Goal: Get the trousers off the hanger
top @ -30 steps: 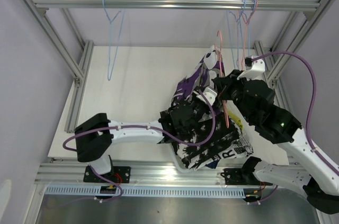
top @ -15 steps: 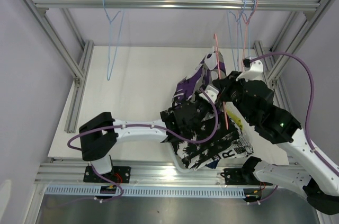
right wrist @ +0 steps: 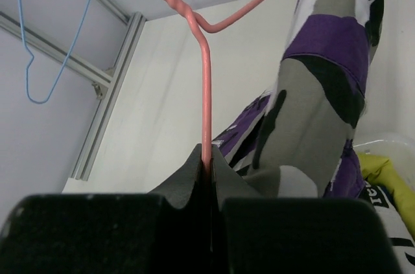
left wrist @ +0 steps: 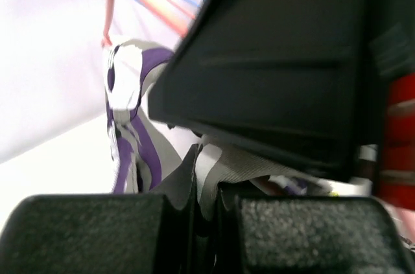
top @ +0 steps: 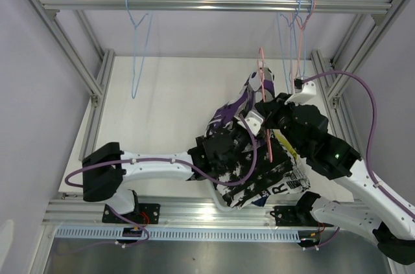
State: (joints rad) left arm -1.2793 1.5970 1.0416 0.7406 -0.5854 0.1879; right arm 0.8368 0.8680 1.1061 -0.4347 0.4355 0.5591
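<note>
The left arm (top: 162,160) has drawn its elbow back toward the near left corner of the tabletop (top: 162,105). Its wrist stays out at the middle right, close against the right arm (top: 324,151). Between the two hang the purple-white-black trousers (top: 228,113). They are draped from the pink hanger (top: 262,70) and trail down to the heap of other pairs (top: 266,186) at the near right edge.

The hanger has shifted a little. Seen from above, its far end now sits slightly further left and lower than a second ago, well short of the far rail (top: 214,4).

The change that matters is a small one, at the left fingers (left wrist: 97,232). A second ago they stood apart; now they are clenched on a fold of the purple-white-black trousers, with cloth pinched between the pads. The right fingers (right wrist: 97,232) are as they were, clamped on the hanger's wire shoulder.

I'd judge both grips are made, cloth in one and wire in the other. Drawing the two apart to slide the trousers off looks ready to begin, but they are not off yet.
</note>
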